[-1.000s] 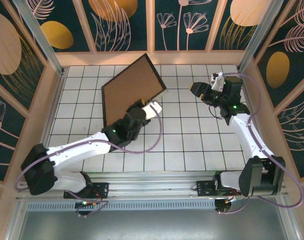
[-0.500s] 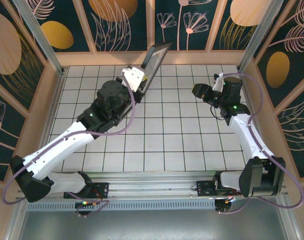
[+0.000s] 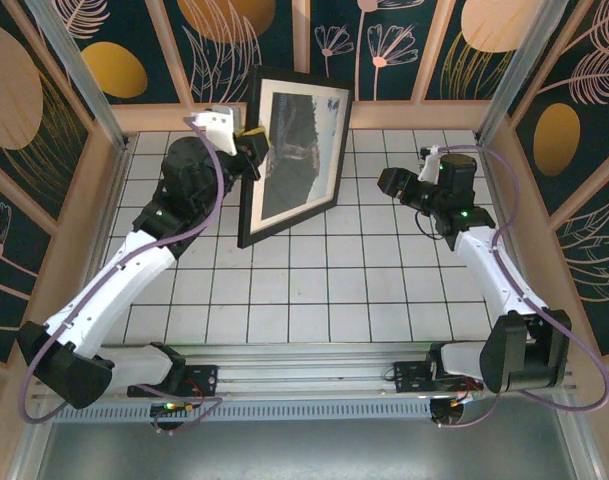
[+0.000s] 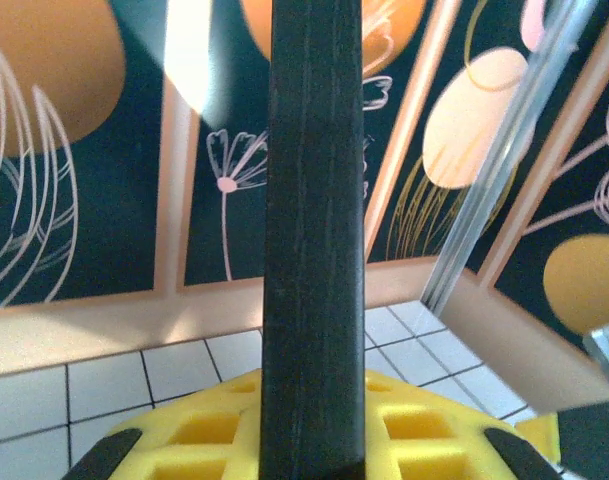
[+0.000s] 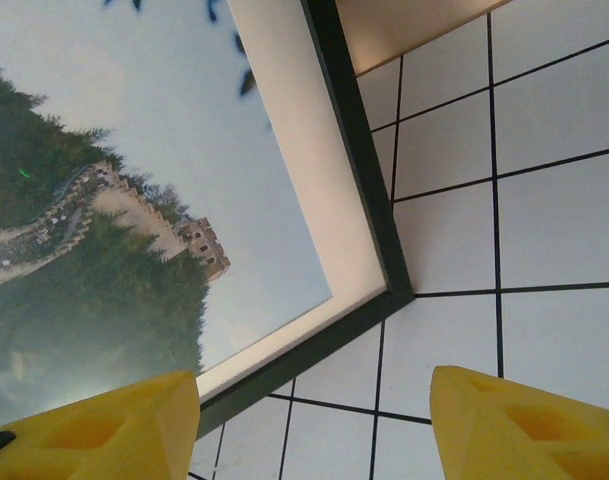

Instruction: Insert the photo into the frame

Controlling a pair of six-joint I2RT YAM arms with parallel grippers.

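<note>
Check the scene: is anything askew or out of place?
Yes. The frame is held up on edge and tilted, not lying flat, gripped at its left side by the left gripper. The photo looks square inside it.

Left pincer (image 3: 252, 150) has raised the frame (image 3: 284, 228) upright, photo (image 3: 299, 150) showing.

White tiled table (image 3: 384, 290), floral wall panels (image 3: 384, 45) (dark teal).

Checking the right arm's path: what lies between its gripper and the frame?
The top view shows bare tiled table between the right gripper and the frame.
</note>
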